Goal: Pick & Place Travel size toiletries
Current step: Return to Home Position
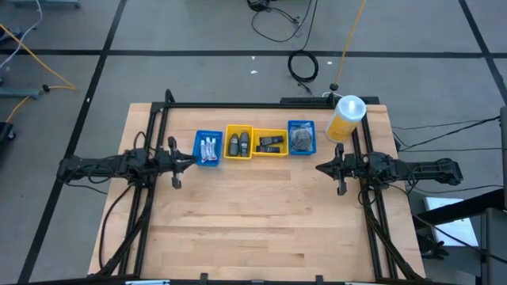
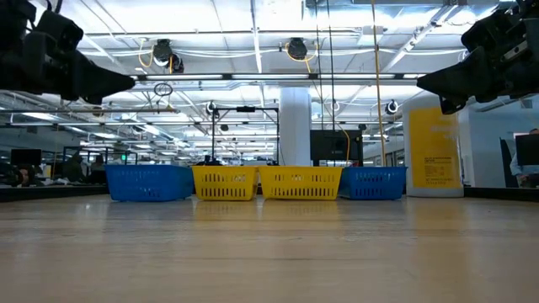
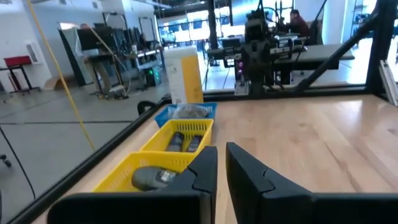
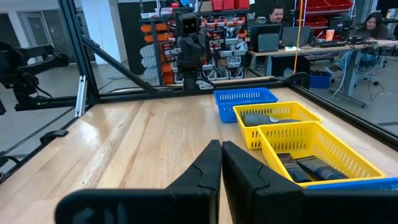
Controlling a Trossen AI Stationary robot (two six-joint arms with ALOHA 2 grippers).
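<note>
The travel size toiletries lie in a row of four small trays along the table's far side. White tubes (image 1: 208,148) lie in a blue tray, dark bottles (image 1: 238,144) and black packets (image 1: 270,144) in two yellow trays, and grey discs (image 1: 301,138) in another blue tray. My left gripper (image 1: 188,158) hovers level to the left of the row, shut and holding nothing; in its wrist view the fingers (image 3: 221,163) point along the trays. My right gripper (image 1: 321,168) hovers level to the right of the row, shut with nothing in it (image 4: 221,152).
A tall yellow bottle with a white cap (image 1: 346,119) stands at the far right corner, behind my right arm. The trays stand side by side (image 2: 261,183). Bare wood spreads from the trays to the near edge (image 1: 261,229). People sit at desks beyond the table (image 4: 277,15).
</note>
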